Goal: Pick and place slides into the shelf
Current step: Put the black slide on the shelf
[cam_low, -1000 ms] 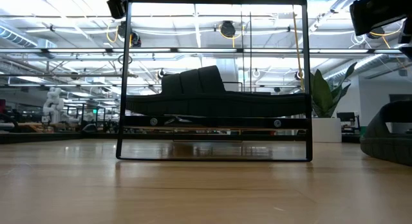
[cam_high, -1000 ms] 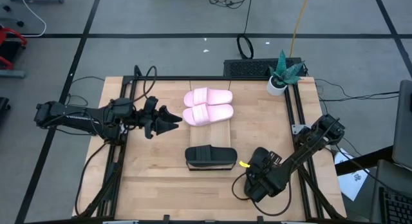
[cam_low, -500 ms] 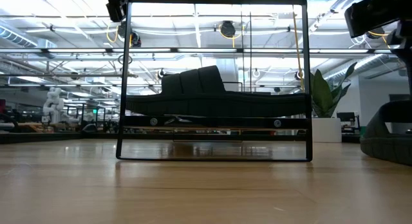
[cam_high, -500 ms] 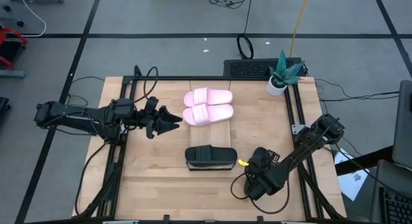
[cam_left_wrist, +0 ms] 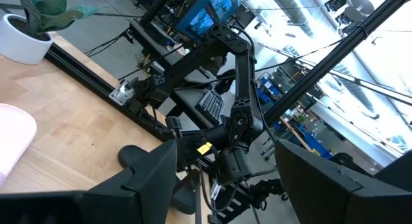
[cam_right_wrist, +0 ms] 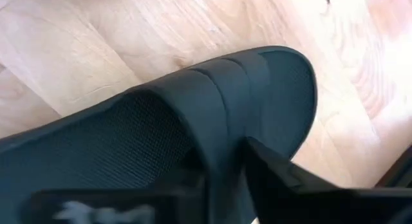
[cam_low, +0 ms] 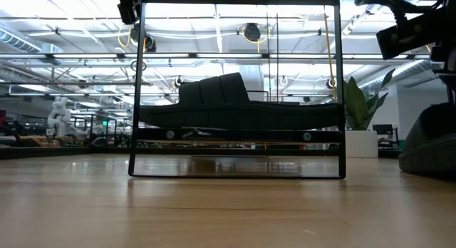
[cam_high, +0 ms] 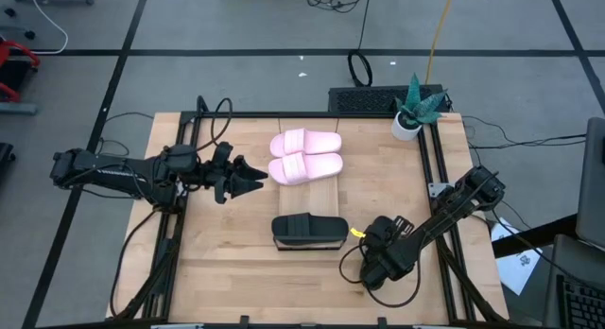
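Observation:
The shelf [cam_high: 321,201] lies mid-table; its wire end frame [cam_low: 135,91] shows in the low view. The pink pair [cam_high: 304,157] rests on its far part and one black slide [cam_high: 309,232] on its near part. The other black slide [cam_right_wrist: 193,102] lies on the tabletop right of the shelf, mostly hidden under my right gripper [cam_high: 378,258] in the high view. It also shows at the low view's right edge [cam_low: 427,148]. My right gripper's fingers stand close together astride its strap. My left gripper [cam_high: 257,178] is open and empty, just left of the pink pair. My right gripper has the black slide's wide strap [cam_right_wrist: 222,140] between its two fingers, at the strap's edge. One finger [cam_right_wrist: 283,176] lies on the open-toe side and the other on the far side of the strap. The fingers come from above. The slide's sole rests on the tabletop.
A potted plant [cam_high: 408,116] stands at the table's far right corner. Black frame rails run along the table's left and right sides. Bare tabletop lies left of the shelf and near the front edge.
My right arm has shifted a little toward the far edge and the shelf, above the black slide. The slide stays on the tabletop.

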`<state>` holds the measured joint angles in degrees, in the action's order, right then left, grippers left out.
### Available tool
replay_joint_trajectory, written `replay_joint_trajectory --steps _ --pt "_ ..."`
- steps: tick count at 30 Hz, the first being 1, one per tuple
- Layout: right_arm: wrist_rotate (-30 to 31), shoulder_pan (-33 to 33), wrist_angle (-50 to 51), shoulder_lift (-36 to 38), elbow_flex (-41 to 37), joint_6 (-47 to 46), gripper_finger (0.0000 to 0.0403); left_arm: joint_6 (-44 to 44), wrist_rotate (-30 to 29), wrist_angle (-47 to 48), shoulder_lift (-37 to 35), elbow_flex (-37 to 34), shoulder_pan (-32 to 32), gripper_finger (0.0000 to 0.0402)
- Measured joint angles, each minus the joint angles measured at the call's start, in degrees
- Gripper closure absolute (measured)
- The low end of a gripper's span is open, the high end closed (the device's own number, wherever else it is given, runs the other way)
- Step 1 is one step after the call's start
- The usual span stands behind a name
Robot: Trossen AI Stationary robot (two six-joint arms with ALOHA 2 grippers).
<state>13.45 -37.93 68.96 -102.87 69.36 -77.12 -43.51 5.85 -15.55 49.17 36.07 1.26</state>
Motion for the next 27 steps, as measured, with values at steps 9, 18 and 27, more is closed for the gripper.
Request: replay_joint_trajectory --steps 9,18,27 --pt "1.5 0.3 3.4 1.2 0.7 0.2 0.0397 -0.5 -0.7 -0.1 0.0 0.0 0.0 0.0144" --pt "11.0 2.5 19.2 6.3 7.8 7.0 0.04 -2.0 -1.5 -0.7 0.0 0.0 0.0 0.0144" --pt "30.4 8.1 19.7 15.4 13.5 31.8 0.0402 -4.3 -1.5 -2.6 0.0 0.0 0.0 0.0144"
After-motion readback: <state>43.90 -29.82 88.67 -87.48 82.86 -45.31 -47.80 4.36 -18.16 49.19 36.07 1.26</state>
